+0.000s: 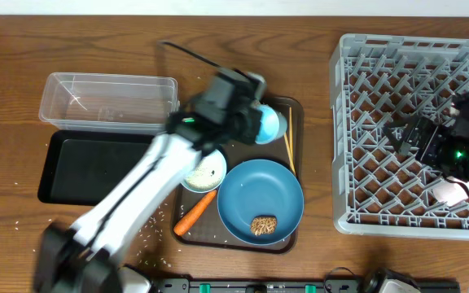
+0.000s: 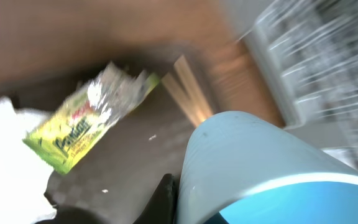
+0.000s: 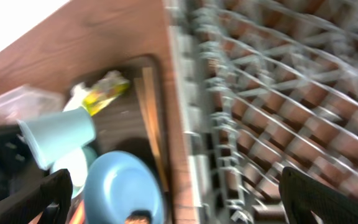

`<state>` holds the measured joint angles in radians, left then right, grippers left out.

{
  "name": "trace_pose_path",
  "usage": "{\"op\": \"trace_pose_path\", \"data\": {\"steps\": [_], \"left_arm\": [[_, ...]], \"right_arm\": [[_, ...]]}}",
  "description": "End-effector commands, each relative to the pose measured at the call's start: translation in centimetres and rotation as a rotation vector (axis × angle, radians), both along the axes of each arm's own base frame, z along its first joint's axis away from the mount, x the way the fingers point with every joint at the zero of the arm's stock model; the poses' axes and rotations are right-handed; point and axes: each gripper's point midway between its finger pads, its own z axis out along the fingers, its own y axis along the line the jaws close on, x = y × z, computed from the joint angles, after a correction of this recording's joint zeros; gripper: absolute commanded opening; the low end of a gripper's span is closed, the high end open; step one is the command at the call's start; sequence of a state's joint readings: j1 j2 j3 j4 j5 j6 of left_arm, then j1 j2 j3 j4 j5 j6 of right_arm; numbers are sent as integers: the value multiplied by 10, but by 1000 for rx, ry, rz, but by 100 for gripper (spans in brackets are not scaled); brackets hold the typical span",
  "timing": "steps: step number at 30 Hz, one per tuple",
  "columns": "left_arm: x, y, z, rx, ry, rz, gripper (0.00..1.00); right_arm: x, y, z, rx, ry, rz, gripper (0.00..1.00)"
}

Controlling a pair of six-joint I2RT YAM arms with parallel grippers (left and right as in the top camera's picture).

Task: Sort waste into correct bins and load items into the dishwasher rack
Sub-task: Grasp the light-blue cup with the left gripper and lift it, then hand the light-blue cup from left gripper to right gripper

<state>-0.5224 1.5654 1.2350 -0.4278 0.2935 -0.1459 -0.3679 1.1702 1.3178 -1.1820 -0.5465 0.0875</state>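
Left tool (image 1: 252,120): above the far end of the brown serving tray (image 1: 294,110), fingers clamped on the small light-blue cup (image 1: 269,124). The cup is held tilted, pale blue outside and deeper blue within.
Right tool (image 3: 174,176): fingers apart, holding nothing, over the rack.
Dishwasher rack (image 1: 365,98): grey lattice crate, well to the right of the left tool, on the wooden surface (image 1: 23,49).
Black tray (image 1: 88,167): shallow, left of the left tool and nearer the base.
Clear tub (image 1: 108,102): left of the left tool, just beside the black tray's far edge.
Blue dish (image 1: 255,195): on the serving tray, base-side of the left tool.
Pale blue bowl (image 1: 204,172): white rice inside, beside the dish, partly under the left arm.
Carrot (image 1: 195,215): orange, at the serving tray's near left edge.
Chopsticks (image 1: 288,150): a pair, along the serving tray's right edge.
Wrapper (image 2: 86,121): yellow-green, printed, just below the left tool, against the crumpled white tissue (image 2: 5,146).
Brown lumpy food piece (image 1: 264,225): in the blue dish.
Rice grains (image 1: 149,236): white, scattered on the surface near the carrot.
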Motion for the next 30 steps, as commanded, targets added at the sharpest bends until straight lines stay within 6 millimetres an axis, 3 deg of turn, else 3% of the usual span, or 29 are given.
{"op": "trace_pose_path", "data": {"steps": [1,5,10,18,23,30], "left_arm": [[-23,0,67,-271,9,-133,6],[-55,7,121,-530,61,-296,6],[-92,4,153,-703,121,-503,6],[-114,3,169,-791,170,-620,6],[-119,4,174,-815,180,-652,6],[-119,4,174,-815,177,-653,6]], "right_arm": [[-1,51,35,141,-206,313,99],[-13,88,67,268,-378,540,94],[-35,134,92,343,-541,810,92],[-54,194,103,305,-671,1094,92],[-55,219,97,219,-706,1178,92],[-48,243,77,173,-631,1192,82]]}}
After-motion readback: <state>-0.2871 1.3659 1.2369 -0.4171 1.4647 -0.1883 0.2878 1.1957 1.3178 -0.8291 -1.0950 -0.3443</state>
